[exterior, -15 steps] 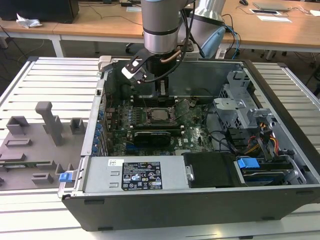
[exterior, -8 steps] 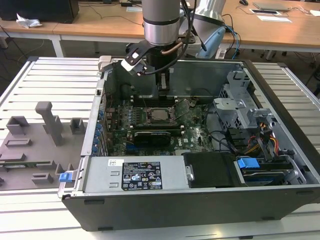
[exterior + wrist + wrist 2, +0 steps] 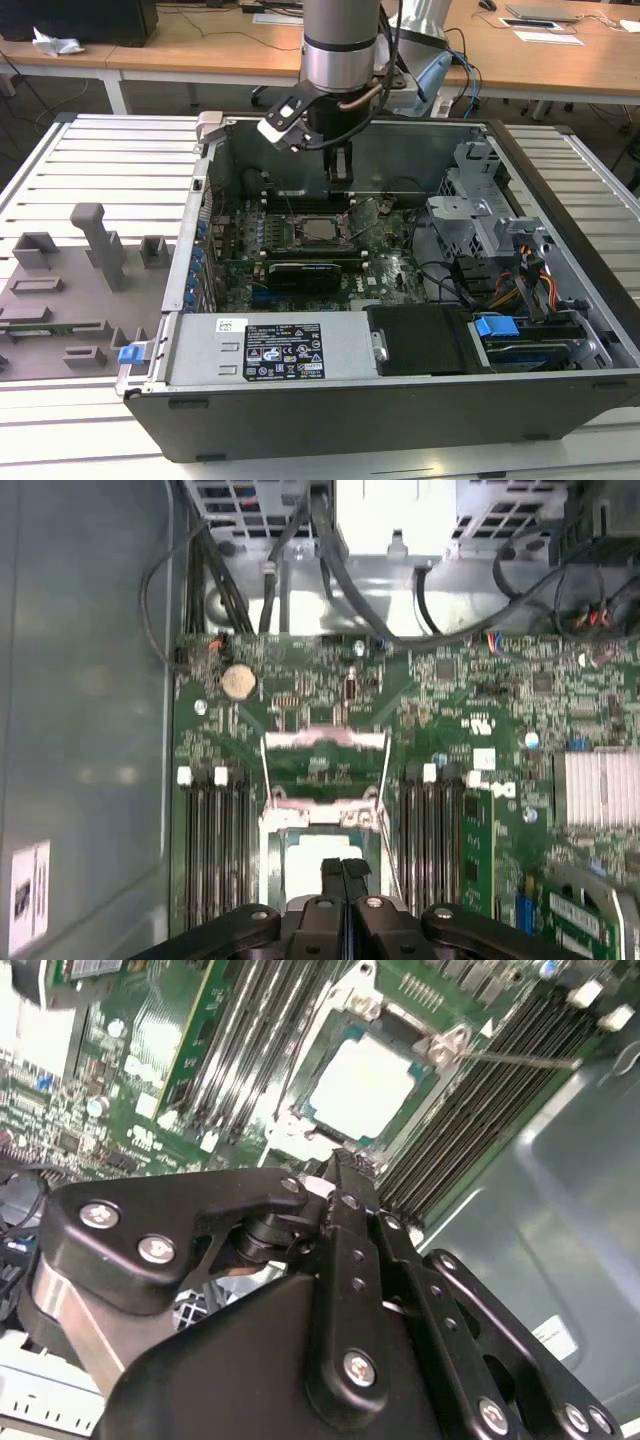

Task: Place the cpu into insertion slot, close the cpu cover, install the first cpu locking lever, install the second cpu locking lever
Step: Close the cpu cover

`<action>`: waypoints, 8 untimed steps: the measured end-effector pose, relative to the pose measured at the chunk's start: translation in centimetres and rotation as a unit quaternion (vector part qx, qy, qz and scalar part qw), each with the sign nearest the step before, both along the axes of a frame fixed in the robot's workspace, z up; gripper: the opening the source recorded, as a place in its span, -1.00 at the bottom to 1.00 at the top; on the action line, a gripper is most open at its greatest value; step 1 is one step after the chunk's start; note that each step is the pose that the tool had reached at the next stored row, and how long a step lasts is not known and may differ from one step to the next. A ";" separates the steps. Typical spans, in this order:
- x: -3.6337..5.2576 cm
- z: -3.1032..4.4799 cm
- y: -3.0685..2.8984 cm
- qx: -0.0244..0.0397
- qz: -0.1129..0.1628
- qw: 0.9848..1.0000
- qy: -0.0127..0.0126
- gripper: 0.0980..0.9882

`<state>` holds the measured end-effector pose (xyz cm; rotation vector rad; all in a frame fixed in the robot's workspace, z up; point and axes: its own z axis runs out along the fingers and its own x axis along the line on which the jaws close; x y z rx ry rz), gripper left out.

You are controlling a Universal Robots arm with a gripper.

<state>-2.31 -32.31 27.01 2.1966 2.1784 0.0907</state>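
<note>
First wrist view | gripper, jaws together and empty, just over cpu | cpu lies in insertion slot, near motherboard's wall edge | cpu cover looks open; we should push its frame gently, never the chip.

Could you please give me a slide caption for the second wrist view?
Shut pincer poised over the silver chip seated on the green motherboard.

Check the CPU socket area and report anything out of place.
The cpu lies flat and square in the insertion slot. The cpu cover looks swung open beyond it, and a thin locking lever sticks out free over the memory slots, unlatched. Nothing looks damaged or spilled.
</note>
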 end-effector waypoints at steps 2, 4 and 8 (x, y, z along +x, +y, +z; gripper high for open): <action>2.13 0.01 -0.13 0.000 0.000 1.000 0.006 -0.98; 2.99 0.01 -0.16 0.000 0.000 1.000 0.008 -0.98; 5.35 0.01 -0.27 0.000 0.000 1.000 0.016 -0.98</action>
